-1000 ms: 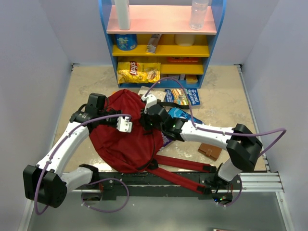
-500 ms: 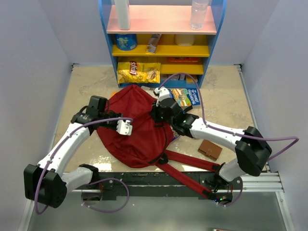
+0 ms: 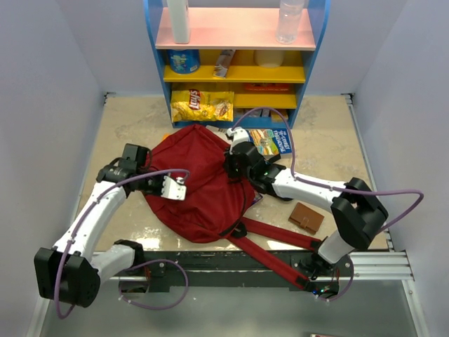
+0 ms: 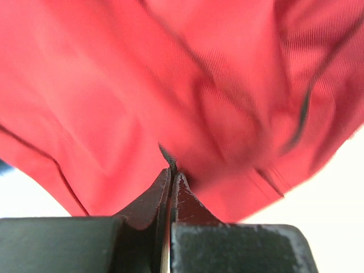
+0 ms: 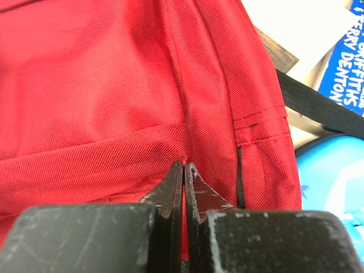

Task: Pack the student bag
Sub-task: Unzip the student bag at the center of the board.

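— When the overhead view is consulted, how is the student bag (image 3: 200, 186) found to be laid?

— It is laid flat on the table (image 3: 330, 133), between the two arms. Its long axis is run from far to near. The narrower end is pointed at the shelf unit (image 3: 231, 31), and the broad end is turned toward the arm bases. Two red shoulder straps (image 3: 277, 239) are trailed from the near end toward the right arm's base.

— Where is the bag placed relative to each pincer?

— The left gripper (image 4: 170, 173) is set at the bag's left edge. The right gripper (image 5: 183, 166) is set at its far right edge. The bag is thus spanned between them.

— What jaw state is recorded?

— In each wrist view the jaws are seen pressed almost together, with a thin fold of red fabric pinched at the tips. A small dark piece is also caught at the left tips; its nature cannot be told. A blue book (image 3: 270, 140) and a blue pencil case (image 5: 335, 170) are seen just past the bag's right edge.
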Robot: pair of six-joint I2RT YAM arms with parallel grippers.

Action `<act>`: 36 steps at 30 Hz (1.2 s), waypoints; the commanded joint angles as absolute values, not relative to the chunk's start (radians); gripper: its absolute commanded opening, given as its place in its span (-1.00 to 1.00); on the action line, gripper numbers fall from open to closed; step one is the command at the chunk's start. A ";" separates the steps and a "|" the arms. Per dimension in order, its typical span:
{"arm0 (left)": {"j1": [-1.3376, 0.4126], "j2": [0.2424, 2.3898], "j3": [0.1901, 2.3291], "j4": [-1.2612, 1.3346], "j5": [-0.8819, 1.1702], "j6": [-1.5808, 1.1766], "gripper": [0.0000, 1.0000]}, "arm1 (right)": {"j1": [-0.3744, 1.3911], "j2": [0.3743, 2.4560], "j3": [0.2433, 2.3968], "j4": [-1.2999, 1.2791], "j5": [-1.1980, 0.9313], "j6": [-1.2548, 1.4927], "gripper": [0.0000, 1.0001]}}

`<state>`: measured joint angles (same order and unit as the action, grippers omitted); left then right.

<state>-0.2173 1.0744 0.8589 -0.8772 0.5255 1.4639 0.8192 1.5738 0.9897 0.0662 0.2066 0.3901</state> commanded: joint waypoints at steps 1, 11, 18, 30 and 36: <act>-0.045 1.077 0.894 -1.038 0.520 1.542 -1.00 | 0.787 1.580 0.996 0.107 0.292 0.359 -1.00; -0.017 1.028 0.887 -1.072 0.689 1.560 -1.00 | 0.830 1.543 1.068 0.091 0.250 0.357 0.02; -0.017 1.042 0.891 -1.085 0.764 1.566 -0.76 | 0.930 1.643 1.236 0.074 0.236 0.279 0.36; -0.017 1.002 0.871 -1.078 0.769 1.562 -0.63 | 1.026 1.928 1.594 -0.222 0.463 0.242 0.05; -0.017 1.009 0.902 -1.017 0.741 1.428 -0.49 | 1.046 1.878 1.496 -0.221 0.433 0.247 -0.24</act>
